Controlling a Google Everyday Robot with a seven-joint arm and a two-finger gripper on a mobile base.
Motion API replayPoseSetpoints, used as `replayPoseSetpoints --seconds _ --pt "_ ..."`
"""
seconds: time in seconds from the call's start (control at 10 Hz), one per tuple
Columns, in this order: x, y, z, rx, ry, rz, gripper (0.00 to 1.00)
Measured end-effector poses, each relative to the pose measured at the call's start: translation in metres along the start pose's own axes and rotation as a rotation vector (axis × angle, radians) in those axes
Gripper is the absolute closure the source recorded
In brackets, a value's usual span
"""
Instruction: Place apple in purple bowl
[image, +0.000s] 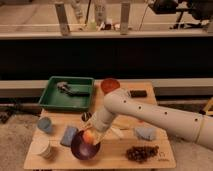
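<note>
The small round orange-yellow apple (88, 136) with a reddish blush sits over the upper inner part of the round, shallow, glossy dark purple bowl (84, 147), toward the bowl's 12 o'clock rim. Right at the apple, on its 1 o'clock side, is the gripper (91, 131); whether it clasps the apple or has let it go cannot be told.

From the gripper the thick white arm (150, 116) runs off toward 3 o'clock, across the light wooden table (112, 159) that bears everything.

Around the bowl:
- At 10 o'clock, just beside it, lies a flat blue-grey sponge-like block (68, 135).
- At 9 o'clock stands a pale round cup (42, 147).
- Farther out at 10 o'clock is a small blue round cup (45, 124).
- At 3 o'clock lies a dark brown grape-like cluster (141, 152), with a blue-grey cloth (145, 132) above it.
- At 12 o'clock, well apart, is a green rectangular plastic tray (52, 96) holding a grey object.
- At 1 o'clock is a red-orange round bowl (110, 85).
- Beyond the red-orange bowl is a small black oblong block (138, 93).
</note>
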Motion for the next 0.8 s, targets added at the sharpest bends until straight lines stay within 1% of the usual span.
replayPoseSetpoints --seconds 0.4,0.8 --pt "-0.008 -0.003 0.006 -0.029 0.006 -0.031 0.20" --pt "-0.016 -0.007 0.005 -0.033 0.018 -0.050 0.20"
